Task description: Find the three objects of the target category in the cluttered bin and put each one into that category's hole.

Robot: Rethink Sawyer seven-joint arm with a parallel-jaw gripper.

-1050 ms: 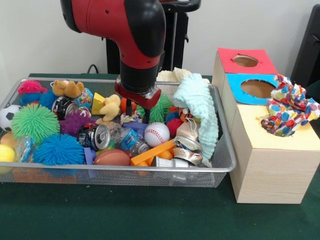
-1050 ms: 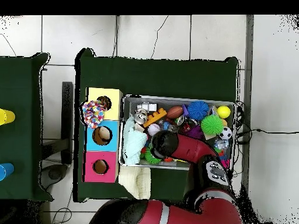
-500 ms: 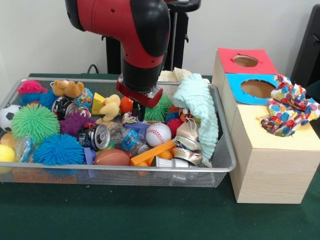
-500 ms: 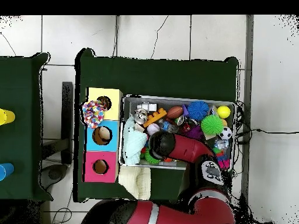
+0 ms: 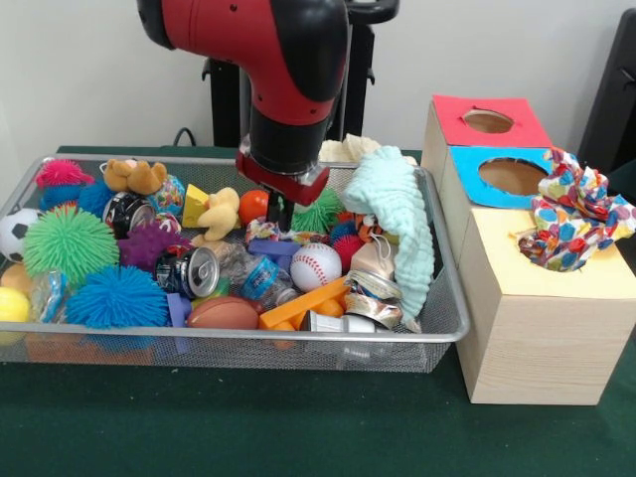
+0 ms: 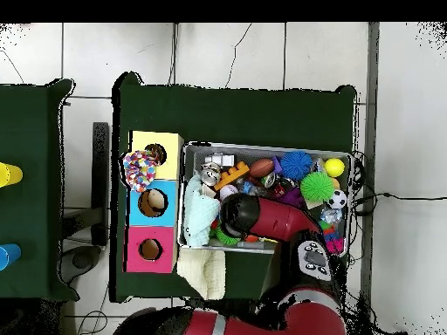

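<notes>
A wire mesh bin point(image 5: 298, 336) point(image 6: 266, 146) holds a jumble of toys, cans and cloths. My gripper point(image 5: 281, 217) hangs just above the pile at mid-bin, over a small multicoloured item point(image 5: 263, 232) and behind the baseball point(image 5: 312, 266). In the overhead view the red arm point(image 6: 262, 218) hides it. A mint green cloth point(image 5: 393, 224) point(image 6: 201, 218) drapes over the bin's right end. Three wooden boxes have holes in red point(image 5: 488, 121), blue point(image 5: 512, 176) and yellow point(image 5: 556, 273) tops. A colourful patterned cloth point(image 5: 574, 211) point(image 6: 138, 169) is stuffed in the yellow box's hole.
Spiky balls in green point(image 5: 70, 243) and blue point(image 5: 117, 296), a crushed can point(image 5: 189, 271), a toy football point(image 5: 224, 313), an orange block point(image 5: 303, 303), a yellow duck point(image 5: 221, 212) and a teddy point(image 5: 134, 176) crowd the bin. A white cloth point(image 5: 343, 149) lies behind it.
The gripper has risen a little out of the pile. The objects in the bin look unmoved.
</notes>
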